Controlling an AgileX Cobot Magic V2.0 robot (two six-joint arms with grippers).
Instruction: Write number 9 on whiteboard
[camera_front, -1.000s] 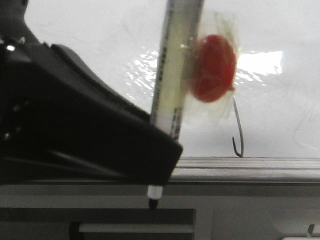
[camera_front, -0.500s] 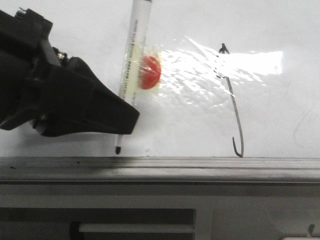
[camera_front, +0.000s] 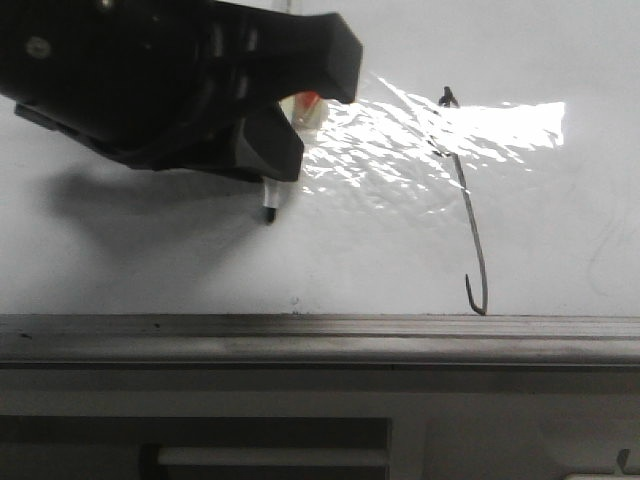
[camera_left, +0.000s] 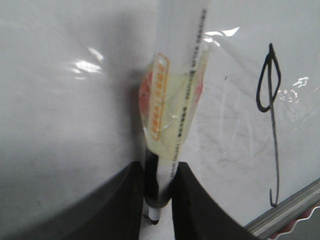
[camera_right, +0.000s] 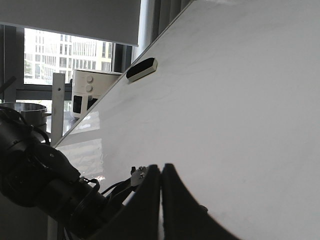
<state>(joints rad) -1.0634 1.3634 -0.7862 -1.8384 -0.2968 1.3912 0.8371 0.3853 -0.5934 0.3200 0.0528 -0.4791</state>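
In the front view the grey rim of the whiteboard lies nearest, and above it the left gripper hangs over the white surface, clamped on a pen. Below the fingers only the pen's black tip and a short white part show here, pointing down at the board; I cannot tell if the tip touches. The 9 stands well apart, to the right of the gripper, as a long, slightly curved stroke with a hook just above the rim.

The left wrist view shows more: the two fingers press the pen from both sides, and an orange label under clear tape is wrapped on its body. There the 9 has a narrow closed loop at the top, which the glare hides in the front view.

The right wrist view shows the right gripper with its fingers together and nothing between them, beside the blank board, with a dark eraser far up on it. The pen and the 9 do not appear there.

Compared with half a second ago, the left gripper is higher and more to the right, now covering nearly all of the pen. The 9 is unchanged.
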